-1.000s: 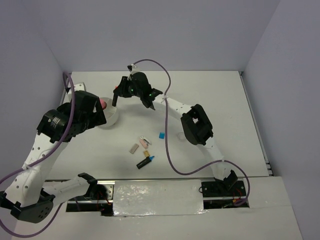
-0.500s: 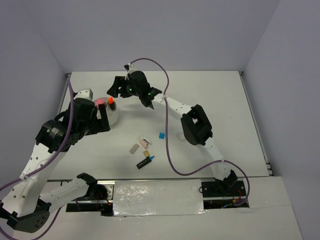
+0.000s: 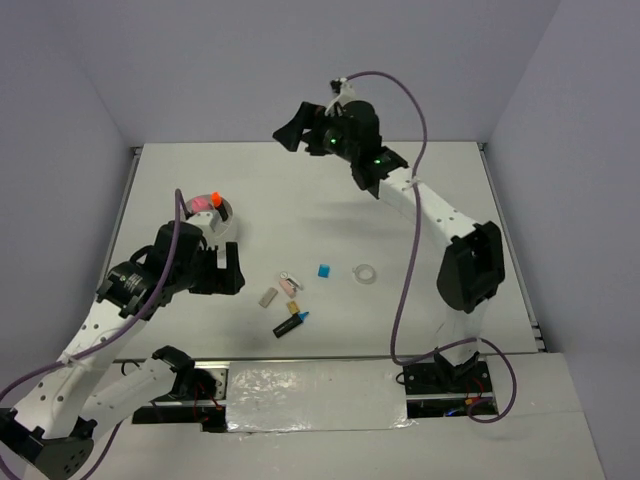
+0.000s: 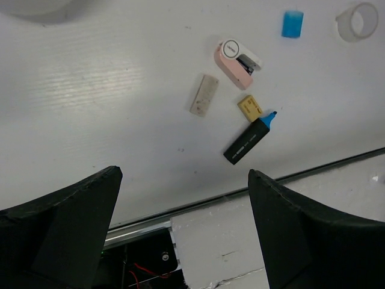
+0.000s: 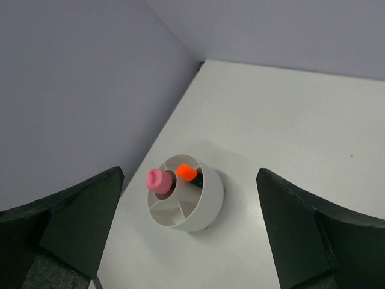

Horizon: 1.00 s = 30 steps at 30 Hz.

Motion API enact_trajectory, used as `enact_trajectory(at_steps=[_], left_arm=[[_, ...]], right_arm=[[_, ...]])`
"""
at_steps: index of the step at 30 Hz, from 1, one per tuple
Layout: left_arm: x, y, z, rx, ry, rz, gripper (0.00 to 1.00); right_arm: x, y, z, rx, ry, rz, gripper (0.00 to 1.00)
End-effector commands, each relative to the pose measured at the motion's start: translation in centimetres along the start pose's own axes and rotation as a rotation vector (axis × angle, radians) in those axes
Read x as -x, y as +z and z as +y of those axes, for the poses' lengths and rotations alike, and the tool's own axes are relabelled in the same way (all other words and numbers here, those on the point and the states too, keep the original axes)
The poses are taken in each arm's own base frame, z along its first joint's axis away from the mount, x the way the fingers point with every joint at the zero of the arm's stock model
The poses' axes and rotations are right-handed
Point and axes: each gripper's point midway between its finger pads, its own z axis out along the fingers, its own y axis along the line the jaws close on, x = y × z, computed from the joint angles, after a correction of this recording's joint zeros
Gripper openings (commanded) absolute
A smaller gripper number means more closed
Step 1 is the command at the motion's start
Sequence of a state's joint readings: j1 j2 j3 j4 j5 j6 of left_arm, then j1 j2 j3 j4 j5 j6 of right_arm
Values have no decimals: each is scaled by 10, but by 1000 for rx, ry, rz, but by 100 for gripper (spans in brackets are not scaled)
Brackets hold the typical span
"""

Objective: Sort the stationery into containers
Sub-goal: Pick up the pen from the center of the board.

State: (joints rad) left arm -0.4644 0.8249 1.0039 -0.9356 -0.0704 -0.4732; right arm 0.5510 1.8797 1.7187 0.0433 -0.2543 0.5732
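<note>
While the pink tube (image 5: 159,180) and orange-capped marker (image 5: 186,174) stand in the bowl (image 5: 204,208) by the counter's (image 3: 450,200) left edge, blue-capped marker (image 4: 249,139), blue cube (image 4: 292,24), clear ring (image 4: 357,21), grey block (image 4: 204,94) and tan block (image 4: 249,108) lie unsorted toward its near edge; left fingers (image 4: 66,223) and right fingers (image 5: 66,223) gape, empty.

My left arm (image 3: 90,335) and right arm (image 3: 440,215) are white links with bulky black joint housings. A purple cable (image 3: 408,280) loops along each. Green lights (image 3: 331,141) dot the right wrist. Gripper fingers (image 4: 60,235) are matte black wedges.
</note>
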Motion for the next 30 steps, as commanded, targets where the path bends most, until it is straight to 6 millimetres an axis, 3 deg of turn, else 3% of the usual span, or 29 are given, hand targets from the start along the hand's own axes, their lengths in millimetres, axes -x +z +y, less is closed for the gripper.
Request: enact_trajectory(at_steps=[1, 10, 15, 16, 18, 19, 22, 25, 30], left_arm=[[4, 3, -18, -112, 10, -35, 99], [-11, 29, -19, -110, 7, 22, 99], [-6, 45, -29, -100, 37, 55, 99], [-4, 56, -37, -115, 50, 55, 99], [-9, 76, -44, -114, 53, 93, 99], [-12, 86, -47, -105, 61, 110, 99], [-19, 112, -54, -6, 135, 130, 99], [-19, 127, -64, -2, 160, 140, 99], [-24, 126, -78, -54, 205, 170, 94]], right_arm=[[-5, -24, 7, -21, -44, 58, 100], [-27, -63, -18, -189, -51, 149, 100], [-19, -107, -13, -241, -108, 134, 100], [-28, -113, -22, -265, -126, 154, 100], [-25, -130, -27, -298, -148, 132, 100], [-36, -136, -37, -326, -145, 153, 100], [-43, -159, -50, -367, -143, 164, 100], [-43, -179, -56, -407, -157, 148, 100], [-33, -207, -68, -485, -157, 107, 100]])
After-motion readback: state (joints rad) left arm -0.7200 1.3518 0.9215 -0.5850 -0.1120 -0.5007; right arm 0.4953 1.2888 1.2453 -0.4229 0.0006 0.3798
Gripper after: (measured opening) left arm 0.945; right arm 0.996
